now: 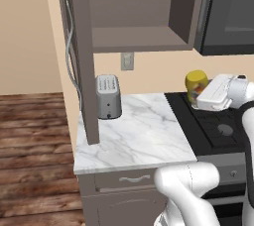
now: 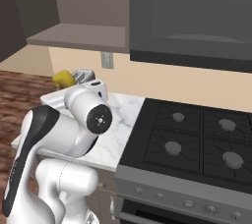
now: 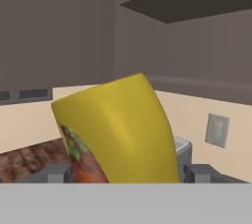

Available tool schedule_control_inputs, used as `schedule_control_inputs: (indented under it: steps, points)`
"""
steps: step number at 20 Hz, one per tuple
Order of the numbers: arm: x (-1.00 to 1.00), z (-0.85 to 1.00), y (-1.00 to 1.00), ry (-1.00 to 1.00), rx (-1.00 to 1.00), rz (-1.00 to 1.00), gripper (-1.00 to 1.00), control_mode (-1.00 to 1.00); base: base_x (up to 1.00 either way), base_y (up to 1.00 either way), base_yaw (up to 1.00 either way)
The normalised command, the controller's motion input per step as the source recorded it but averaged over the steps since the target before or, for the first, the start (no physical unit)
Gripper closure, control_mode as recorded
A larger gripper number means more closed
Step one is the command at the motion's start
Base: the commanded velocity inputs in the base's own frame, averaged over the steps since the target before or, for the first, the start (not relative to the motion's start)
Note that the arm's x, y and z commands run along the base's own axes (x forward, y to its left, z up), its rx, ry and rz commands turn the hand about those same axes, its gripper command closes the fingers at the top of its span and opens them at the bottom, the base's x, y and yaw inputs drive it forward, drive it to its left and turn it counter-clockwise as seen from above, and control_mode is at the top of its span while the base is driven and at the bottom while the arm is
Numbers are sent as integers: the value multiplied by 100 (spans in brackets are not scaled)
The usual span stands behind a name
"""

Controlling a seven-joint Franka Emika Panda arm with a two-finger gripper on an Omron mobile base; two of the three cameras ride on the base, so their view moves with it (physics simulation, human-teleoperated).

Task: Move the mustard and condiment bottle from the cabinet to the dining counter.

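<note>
The yellow mustard hangs in the air in front of the marble worktop, tilted, with my gripper shut on its sides. In the hand view the mustard stands between my two dark fingertips, its red-green label turned toward the left one. From the right base view the mustard peeks out behind my white wrist. The cabinet stands open above, door swung out to the left, and the shelf part I can see is bare. The condiment bottle and the dining counter are out of view.
A silver toaster stands at the back of the small marble worktop. A black gas stove lies to the right under a dark microwave. A wall outlet sits below the cabinet. Wood floor lies left.
</note>
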Motion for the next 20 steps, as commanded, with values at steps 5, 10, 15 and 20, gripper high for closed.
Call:
schedule_control_inputs:
  steps: [5,10,15,20]
  points:
    - [-18,-16,0,3,0,0,100,-100,0,0,0]
    - [-6,-12,0,4,0,0,100,-100,0,0,0]
    - [-2,-10,0,4,0,0,100,-100,0,0,0]
    - [-2,-10,-5,2,0,0,100,-100,0,0,0]
